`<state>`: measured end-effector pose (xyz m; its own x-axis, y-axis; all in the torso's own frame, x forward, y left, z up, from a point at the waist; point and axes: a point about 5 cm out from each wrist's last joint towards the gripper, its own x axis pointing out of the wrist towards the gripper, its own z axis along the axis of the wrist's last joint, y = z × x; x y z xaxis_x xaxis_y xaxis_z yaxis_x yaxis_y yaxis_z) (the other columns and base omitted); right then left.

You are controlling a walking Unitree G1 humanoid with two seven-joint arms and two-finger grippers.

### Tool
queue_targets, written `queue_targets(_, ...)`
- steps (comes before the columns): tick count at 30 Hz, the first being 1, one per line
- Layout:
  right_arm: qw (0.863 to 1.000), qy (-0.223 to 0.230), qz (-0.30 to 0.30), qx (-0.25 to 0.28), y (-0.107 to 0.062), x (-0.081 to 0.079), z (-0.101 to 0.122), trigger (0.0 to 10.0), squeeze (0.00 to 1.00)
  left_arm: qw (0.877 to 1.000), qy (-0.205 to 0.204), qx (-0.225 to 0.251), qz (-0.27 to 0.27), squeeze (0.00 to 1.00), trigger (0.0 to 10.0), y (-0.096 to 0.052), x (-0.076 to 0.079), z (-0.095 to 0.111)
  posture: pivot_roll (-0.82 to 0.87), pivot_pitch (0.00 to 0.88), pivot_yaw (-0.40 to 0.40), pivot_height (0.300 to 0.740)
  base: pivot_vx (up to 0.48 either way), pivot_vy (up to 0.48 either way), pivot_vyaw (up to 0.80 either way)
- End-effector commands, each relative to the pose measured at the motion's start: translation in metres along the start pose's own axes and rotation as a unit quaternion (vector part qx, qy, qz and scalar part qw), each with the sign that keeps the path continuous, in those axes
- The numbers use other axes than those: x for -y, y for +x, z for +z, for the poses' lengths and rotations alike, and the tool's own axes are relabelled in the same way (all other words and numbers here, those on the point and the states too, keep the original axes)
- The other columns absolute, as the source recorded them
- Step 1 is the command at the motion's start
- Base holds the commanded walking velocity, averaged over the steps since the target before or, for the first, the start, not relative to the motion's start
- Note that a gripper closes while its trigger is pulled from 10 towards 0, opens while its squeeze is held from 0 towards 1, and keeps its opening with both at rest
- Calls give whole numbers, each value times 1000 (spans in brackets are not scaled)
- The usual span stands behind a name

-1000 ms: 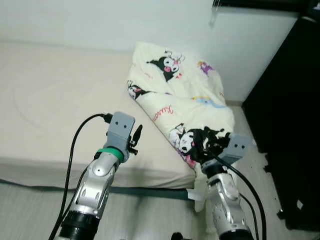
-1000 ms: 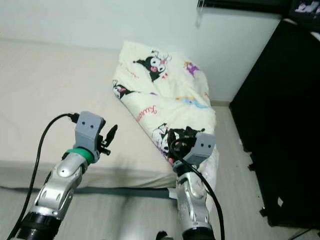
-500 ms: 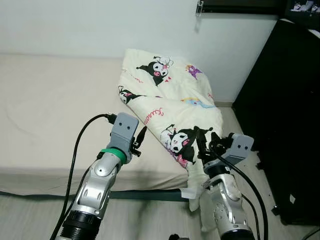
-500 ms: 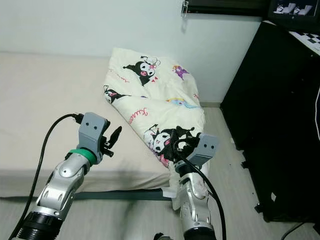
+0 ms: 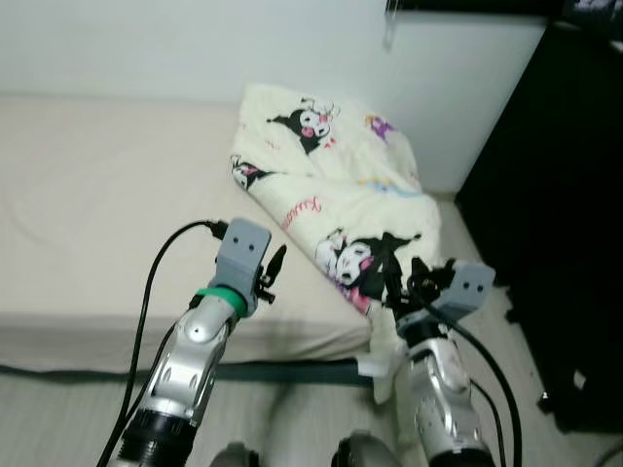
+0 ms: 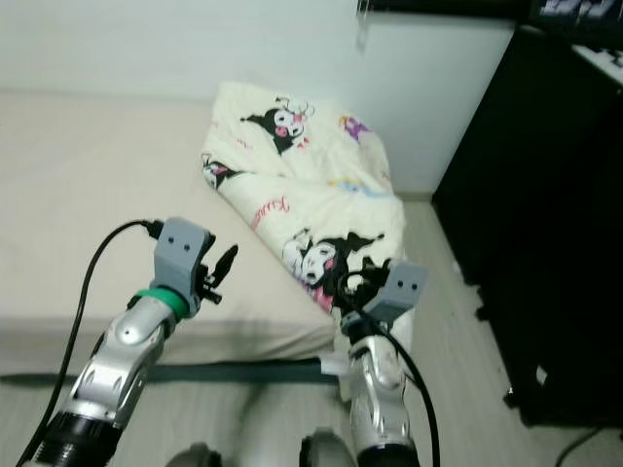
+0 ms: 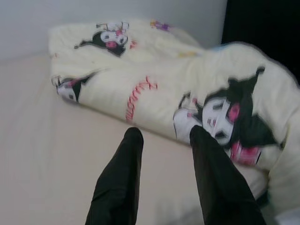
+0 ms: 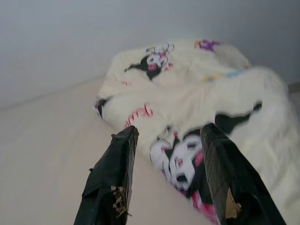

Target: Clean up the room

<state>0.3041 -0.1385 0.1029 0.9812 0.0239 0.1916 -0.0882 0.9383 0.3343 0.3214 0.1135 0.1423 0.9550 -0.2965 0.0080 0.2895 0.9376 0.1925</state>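
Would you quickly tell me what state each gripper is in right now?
Left gripper: open, holding nothing, over the bed.
Right gripper: open, holding nothing, before the blanket.

A bed (image 5: 88, 195) with a plain cream sheet is taking up the left and middle of the head views, running back to the white wall. A crumpled cream blanket (image 5: 341, 185) printed with black-and-pink cartoon figures is lying on its right end — bunched into a thick heap, with one part spilling over the mattress corner and hanging down toward the pale floor (image 5: 506, 321). The floor is running beside the bed — between it and a tall black cabinet (image 5: 565, 195).
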Motion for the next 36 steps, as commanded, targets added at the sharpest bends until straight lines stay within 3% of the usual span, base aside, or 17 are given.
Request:
queue_targets(1, 1000, 3, -8, -9, -4, 4, -5, 10000, 0, 1000, 1, -13, -5, 0, 10000, -2, 2, -7, 77, 92, 52, 600, 0, 0, 0)
queue_targets(15, 999, -29, -5, 42, 5, 4, 22, 10000, 0, 1000, 4, -16, -5, 0, 10000, -3, 1, -7, 80, 106, 60, 550, 0, 0, 0)
queue_targets(25, 996, -47, -27, 66, 7, 22, 39, 10000, 0, 1000, 9, -22, -1, 0, 10000, -7, -3, -9, 93, 124, 64, 520, 0, 0, 0)
queue_targets(27, 995, -64, -24, 78, 8, 24, 47, 10000, 0, 1000, 9, -23, 2, 0, 10000, -8, -4, -10, 93, 124, 64, 515, 0, 0, 0)
queue_targets(29, 987, -101, -30, 119, 10, 30, 73, 10000, 0, 1000, 8, -23, 6, 0, 10000, -7, -5, -9, 94, 127, 54, 505, 0, 0, 0)
queue_targets(30, 987, -101, -30, 119, 10, 30, 73, 10000, 0, 1000, 8, -23, 6, 0, 10000, -7, -5, -9, 94, 127, 54, 505, 0, 0, 0)
queue_targets(32, 979, -128, -50, 152, 7, 40, 96, 10000, 0, 1000, 8, -22, 6, 0, 10000, -6, -5, -9, 83, 128, 55, 495, 0, 0, 0)
queue_targets(33, 979, -128, -50, 152, 7, 40, 96, 10000, 0, 1000, 8, -22, 6, 0, 10000, -6, -5, -9, 83, 128, 55, 495, 0, 0, 0)
queue_targets(36, 956, -198, -70, 204, -1, 49, 132, 10000, 0, 1000, 9, -21, 4, 0, 10000, -5, -5, -8, 74, 128, 61, 480, 0, 0, 0)
